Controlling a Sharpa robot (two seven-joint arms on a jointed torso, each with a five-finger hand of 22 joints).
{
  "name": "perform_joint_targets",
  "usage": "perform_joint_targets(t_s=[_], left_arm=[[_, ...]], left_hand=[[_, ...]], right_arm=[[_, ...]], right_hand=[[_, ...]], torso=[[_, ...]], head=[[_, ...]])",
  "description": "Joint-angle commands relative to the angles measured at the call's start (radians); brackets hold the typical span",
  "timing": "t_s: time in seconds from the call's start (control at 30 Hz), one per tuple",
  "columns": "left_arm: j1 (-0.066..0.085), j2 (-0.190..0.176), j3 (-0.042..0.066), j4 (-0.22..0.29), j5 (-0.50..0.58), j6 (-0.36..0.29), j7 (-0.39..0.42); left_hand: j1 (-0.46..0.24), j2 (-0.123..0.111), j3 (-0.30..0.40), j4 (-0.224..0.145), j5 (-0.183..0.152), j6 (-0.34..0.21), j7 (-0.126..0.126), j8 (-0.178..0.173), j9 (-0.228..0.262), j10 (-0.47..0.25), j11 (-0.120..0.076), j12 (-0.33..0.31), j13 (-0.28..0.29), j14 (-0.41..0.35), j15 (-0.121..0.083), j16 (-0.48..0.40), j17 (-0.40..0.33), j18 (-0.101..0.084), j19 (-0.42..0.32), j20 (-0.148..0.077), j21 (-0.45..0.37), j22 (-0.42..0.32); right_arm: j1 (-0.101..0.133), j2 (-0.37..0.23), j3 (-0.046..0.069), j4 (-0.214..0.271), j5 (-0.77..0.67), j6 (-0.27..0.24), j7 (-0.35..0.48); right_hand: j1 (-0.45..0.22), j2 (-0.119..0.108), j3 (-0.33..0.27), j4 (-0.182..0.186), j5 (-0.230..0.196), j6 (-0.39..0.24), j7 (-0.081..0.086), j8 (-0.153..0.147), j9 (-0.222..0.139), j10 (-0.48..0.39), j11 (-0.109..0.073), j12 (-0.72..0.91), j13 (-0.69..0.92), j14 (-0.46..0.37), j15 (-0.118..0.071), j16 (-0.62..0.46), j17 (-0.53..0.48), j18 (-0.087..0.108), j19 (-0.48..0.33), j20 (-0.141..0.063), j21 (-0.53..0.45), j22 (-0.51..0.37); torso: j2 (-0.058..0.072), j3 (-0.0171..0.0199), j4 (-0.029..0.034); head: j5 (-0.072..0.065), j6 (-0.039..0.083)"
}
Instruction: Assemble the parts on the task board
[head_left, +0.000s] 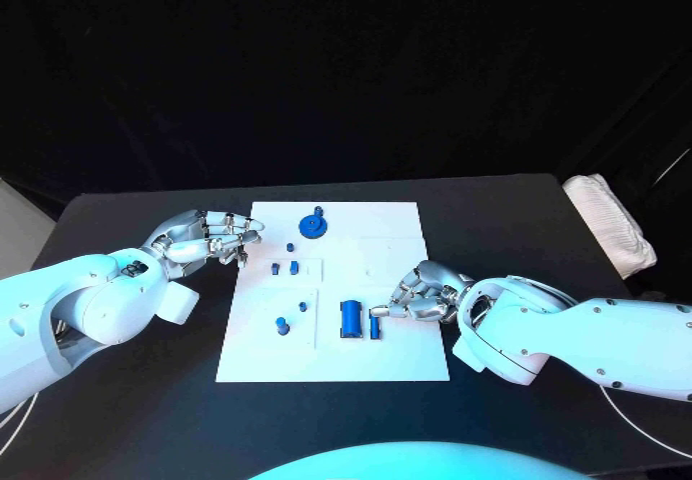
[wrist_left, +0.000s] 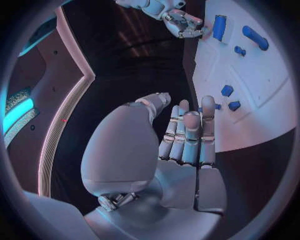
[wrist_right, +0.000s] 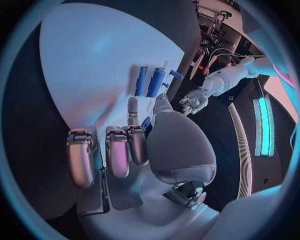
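Observation:
The white task board (head_left: 389, 350) lies mid-table. On it are a blue round knob (head_left: 313, 224), several small blue pegs (head_left: 294, 267), a blue cylinder (head_left: 351, 318) (wrist_right: 155, 82) and a thin blue bar (head_left: 375, 326) (wrist_right: 142, 80) beside it. My right hand (head_left: 418, 296) hovers over the board's right part, just right of the bar. In the right wrist view it holds nothing. My left hand (head_left: 209, 240) (wrist_left: 187, 135) is at the board's far left edge, fingers stretched side by side, holding nothing.
A folded white cloth (head_left: 613, 225) lies at the table's right edge. Bare black table (head_left: 144, 420) surrounds the board on all sides. A short blue peg (head_left: 283, 325) stands in the board's near left part.

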Motion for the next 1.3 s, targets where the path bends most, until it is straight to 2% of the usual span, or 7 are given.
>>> perform_joint_targets(t_s=[0.03,0.2,0.3,0.43,0.67,0.83,1.3], left_arm=[[-0.001,0.006,0.000,-0.002,0.001,0.015,0.010],[-0.002,0.009,0.000,-0.004,0.002,0.016,0.010],[-0.003,0.010,0.000,-0.004,0.002,0.016,0.011],[-0.004,0.010,-0.001,-0.004,0.003,0.016,0.011],[-0.004,0.009,-0.001,-0.003,0.003,0.016,0.010],[-0.004,0.008,-0.001,-0.002,0.003,0.017,0.010],[-0.004,0.005,-0.001,0.000,0.003,0.018,0.009]], left_hand=[[0.000,0.007,0.002,0.005,0.001,-0.007,0.000,0.006,0.001,-0.008,0.001,0.004,0.001,-0.008,0.002,0.007,-0.003,0.014,0.004,0.004,-0.003,0.002],[0.000,0.007,0.002,0.005,0.001,-0.007,0.000,0.006,0.001,-0.008,0.001,0.004,0.001,-0.008,0.002,0.007,-0.003,0.014,0.004,0.004,-0.003,0.002],[0.000,0.007,0.002,0.005,0.001,-0.007,0.000,0.006,0.001,-0.008,0.001,0.004,0.001,-0.008,0.002,0.007,-0.003,0.014,0.004,0.004,-0.003,0.002],[0.000,0.007,0.002,0.005,0.001,-0.007,0.000,0.006,0.001,-0.008,0.001,0.004,0.001,-0.008,0.002,0.007,-0.003,0.014,0.004,0.004,-0.003,0.002],[0.000,0.007,0.002,0.005,0.001,-0.007,0.000,0.006,0.001,-0.008,0.001,0.004,0.001,-0.008,0.002,0.007,-0.003,0.014,0.004,0.004,-0.003,0.002],[0.000,0.007,0.002,0.005,0.001,-0.007,0.000,0.006,0.001,-0.008,0.001,0.004,0.001,-0.008,0.002,0.007,-0.003,0.014,0.004,0.004,-0.003,0.002],[0.000,0.007,0.002,0.005,0.001,-0.007,0.000,0.006,0.001,-0.008,0.001,0.004,0.001,-0.008,0.002,0.007,-0.003,0.014,0.004,0.004,-0.003,0.002]], right_arm=[[0.009,-0.001,0.001,-0.009,0.036,-0.045,0.048],[0.016,0.006,0.002,-0.028,0.032,-0.046,0.047],[0.018,0.017,0.003,-0.039,0.016,-0.041,0.040],[0.018,0.033,0.002,-0.049,-0.018,-0.019,0.019],[0.008,0.051,0.001,-0.055,-0.069,0.027,-0.020],[-0.002,0.068,0.001,-0.064,-0.094,0.031,-0.042],[-0.015,0.096,0.000,-0.072,-0.154,0.005,-0.087]], right_hand=[[0.013,0.016,-0.004,-0.007,0.004,-0.004,-0.002,0.004,0.002,0.076,-0.003,0.002,0.225,0.103,0.000,0.001,0.257,-0.007,0.105,-0.004,0.006,0.263],[0.065,0.032,-0.003,-0.016,0.004,-0.006,-0.003,0.005,0.002,0.077,-0.003,0.005,0.226,0.103,-0.001,0.002,0.259,-0.007,0.105,-0.005,0.006,0.263],[0.099,0.036,0.004,-0.021,0.006,-0.006,-0.003,0.004,0.001,0.078,-0.004,0.008,0.227,0.104,-0.001,0.003,0.261,-0.007,0.105,-0.006,0.006,0.263],[0.148,0.020,0.025,-0.029,0.007,-0.004,-0.004,0.002,-0.002,0.078,-0.005,0.009,0.227,0.104,-0.002,0.004,0.262,-0.007,0.105,-0.006,0.006,0.263],[0.183,-0.019,0.055,-0.023,0.007,0.009,-0.007,0.003,-0.005,0.077,-0.007,0.005,0.226,0.104,-0.004,0.004,0.262,-0.007,0.105,-0.008,0.006,0.263],[0.201,-0.037,0.085,-0.010,0.008,0.035,-0.018,0.019,-0.001,0.078,-0.016,0.006,0.226,0.104,-0.010,0.004,0.263,-0.007,0.105,-0.012,0.006,0.263],[0.204,-0.043,0.101,-0.006,0.007,0.050,-0.026,0.034,0.004,0.080,-0.022,0.011,0.228,0.104,-0.016,0.004,0.263,-0.007,0.105,-0.017,0.006,0.263]], torso=[[-0.007,-0.0026,-0.0011],[-0.009,-0.0022,0.0019],[-0.008,-0.0024,0.0000],[-0.007,-0.0027,0.0000],[-0.006,-0.0036,-0.0003],[-0.007,-0.0042,0.0004],[-0.007,-0.0038,0.0009]], head=[[0.000,0.003],[0.000,0.002],[0.000,0.001],[0.001,-0.001],[0.002,-0.006],[0.003,-0.009],[0.004,-0.013]])
